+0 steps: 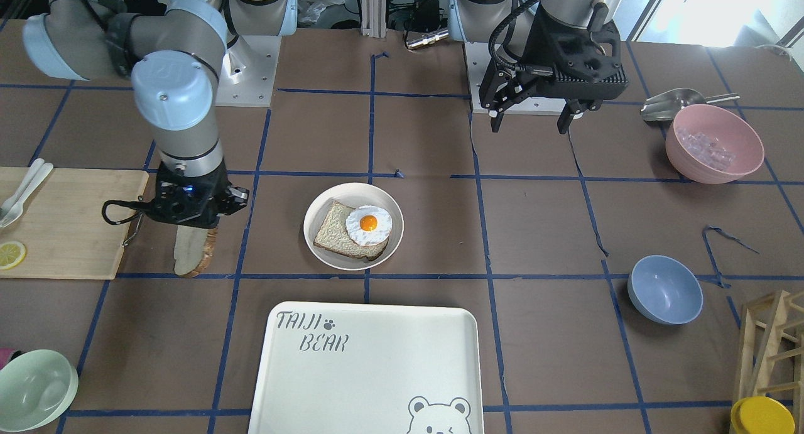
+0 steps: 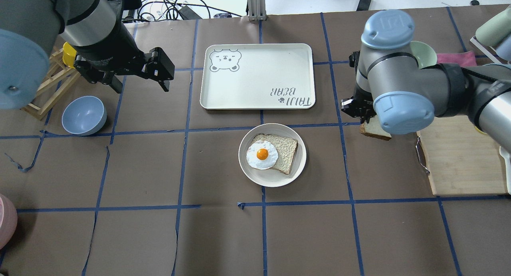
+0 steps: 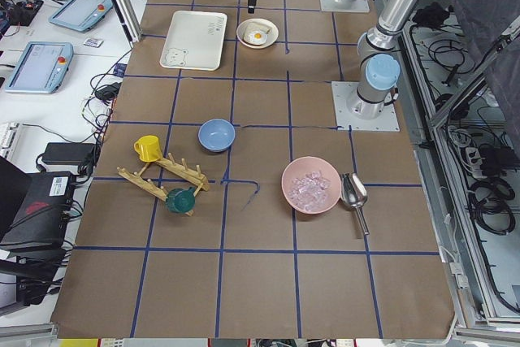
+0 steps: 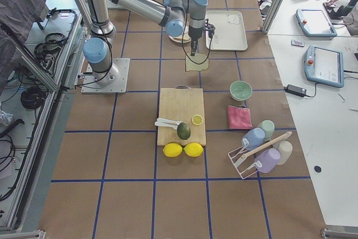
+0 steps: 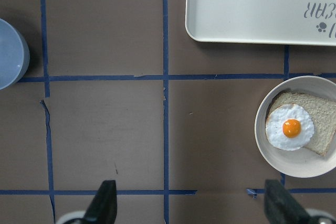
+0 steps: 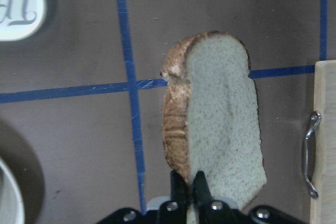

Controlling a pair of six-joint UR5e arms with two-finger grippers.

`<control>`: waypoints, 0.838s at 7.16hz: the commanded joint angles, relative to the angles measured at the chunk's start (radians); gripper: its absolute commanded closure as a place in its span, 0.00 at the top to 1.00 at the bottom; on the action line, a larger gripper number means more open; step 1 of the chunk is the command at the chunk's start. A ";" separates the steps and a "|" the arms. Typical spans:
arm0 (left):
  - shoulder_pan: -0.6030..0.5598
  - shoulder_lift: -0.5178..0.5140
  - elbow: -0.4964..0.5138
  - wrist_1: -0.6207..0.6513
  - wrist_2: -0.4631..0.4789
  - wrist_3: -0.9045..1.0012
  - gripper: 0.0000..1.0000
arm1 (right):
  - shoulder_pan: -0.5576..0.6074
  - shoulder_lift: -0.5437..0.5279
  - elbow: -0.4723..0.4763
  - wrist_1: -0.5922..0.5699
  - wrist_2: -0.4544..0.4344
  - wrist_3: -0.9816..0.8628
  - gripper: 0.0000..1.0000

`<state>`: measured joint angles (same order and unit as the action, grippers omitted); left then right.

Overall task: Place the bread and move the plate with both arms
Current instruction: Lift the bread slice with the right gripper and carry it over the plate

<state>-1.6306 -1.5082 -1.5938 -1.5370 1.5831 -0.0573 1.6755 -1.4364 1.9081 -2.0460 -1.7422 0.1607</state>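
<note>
Bread (image 6: 218, 124) hanging upright with domed end down, right gripper (image 6: 191, 182) clamped on its upper edge, between plate (image 2: 272, 180) and cutting board (image 2: 463, 160), plate holding another slice (image 2: 285, 150) topped with fried egg (image 2: 262, 154), left gripper (image 1: 531, 121) spread open, hovering well apart from plate.

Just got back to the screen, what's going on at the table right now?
The right hand is shut on a slice of bread, holding it on edge between the cutting board and the plate. The plate already holds a second slice with a fried egg on it. The left hand hangs open and empty, away from the plate.
</note>
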 commanded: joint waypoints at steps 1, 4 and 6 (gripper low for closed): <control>0.000 0.000 0.000 0.000 0.000 0.001 1.00 | 0.233 -0.016 -0.007 -0.028 0.010 0.270 0.00; 0.000 0.000 0.002 0.000 0.000 0.001 1.00 | 0.458 0.065 -0.006 -0.118 0.001 0.586 0.00; 0.000 0.000 0.002 0.000 0.000 0.001 1.00 | 0.458 0.115 -0.006 -0.170 0.004 0.650 0.00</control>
<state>-1.6306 -1.5079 -1.5925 -1.5370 1.5831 -0.0568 2.1237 -1.3573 1.9019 -2.1799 -1.7387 0.7522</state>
